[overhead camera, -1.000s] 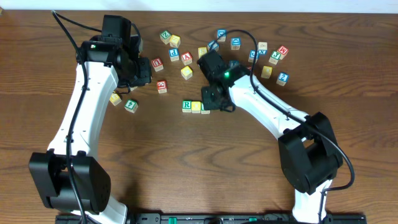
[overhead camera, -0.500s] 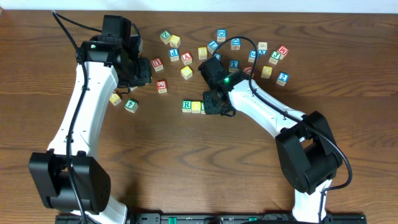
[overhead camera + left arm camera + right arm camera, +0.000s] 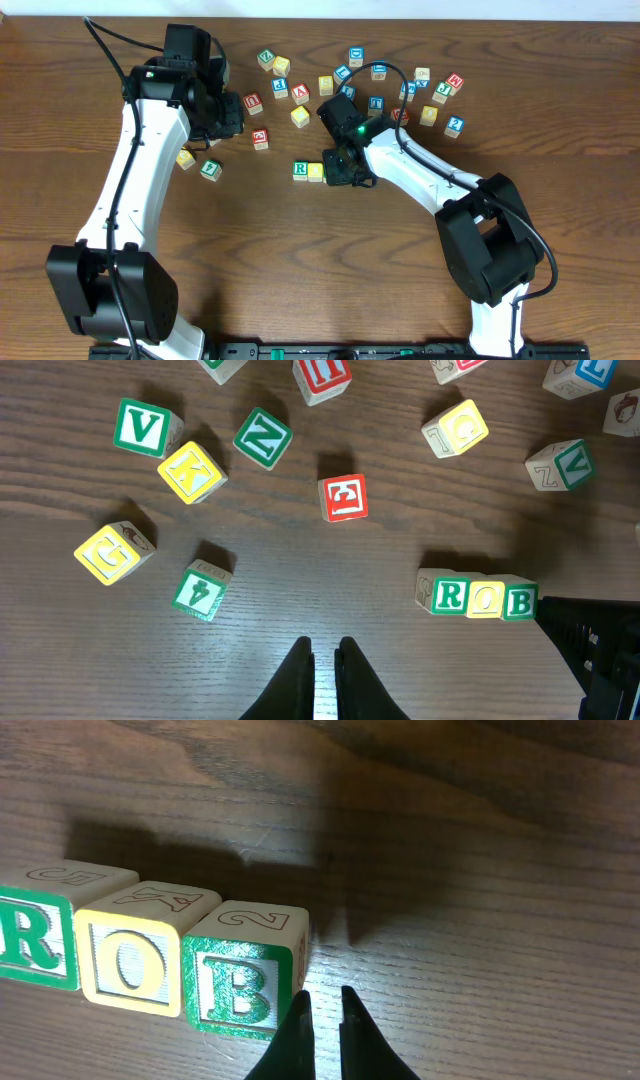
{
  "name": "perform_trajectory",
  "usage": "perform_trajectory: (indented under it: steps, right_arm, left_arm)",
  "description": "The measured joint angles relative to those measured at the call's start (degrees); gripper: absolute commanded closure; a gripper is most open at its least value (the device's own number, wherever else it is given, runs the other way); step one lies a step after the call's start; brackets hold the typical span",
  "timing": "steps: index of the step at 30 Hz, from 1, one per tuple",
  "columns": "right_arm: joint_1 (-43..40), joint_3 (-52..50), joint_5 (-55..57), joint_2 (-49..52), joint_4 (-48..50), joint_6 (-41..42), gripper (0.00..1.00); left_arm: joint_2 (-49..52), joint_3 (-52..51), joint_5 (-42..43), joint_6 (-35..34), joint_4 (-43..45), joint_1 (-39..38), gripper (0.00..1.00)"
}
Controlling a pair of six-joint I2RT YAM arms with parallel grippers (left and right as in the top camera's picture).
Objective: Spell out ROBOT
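Note:
Three letter blocks stand in a touching row reading R, O, B: green R point(image 3: 300, 170) point(image 3: 452, 596) point(image 3: 30, 935), yellow O point(image 3: 316, 172) point(image 3: 486, 599) point(image 3: 130, 960), green B point(image 3: 519, 601) point(image 3: 238, 982). My right gripper point(image 3: 343, 170) point(image 3: 322, 1000) is shut and empty. Its fingertips sit low at the table against B's right side, and in the overhead view it hides B. My left gripper point(image 3: 225, 115) point(image 3: 323, 655) is shut and empty, hovering over bare wood to the left of the row.
Several loose letter blocks lie scattered along the back point(image 3: 355, 55). Near my left arm are a red block point(image 3: 260, 139) point(image 3: 343, 497), a green block point(image 3: 210, 169) point(image 3: 203, 592) and a yellow one point(image 3: 186, 158) point(image 3: 113, 551).
My right gripper has come down slightly, closing onto B's right side at the end of the row. The left arm has not moved.

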Motion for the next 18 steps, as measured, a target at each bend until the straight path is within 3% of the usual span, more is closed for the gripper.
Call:
perform_trajectory:
  steps: [18]
  right_arm:
    - [-0.22, 0.13, -1.51, 0.00, -0.57, -1.84, 0.98]
  left_arm:
    - [0.00, 0.00, 0.00, 0.00, 0.02, 0.00, 0.91]
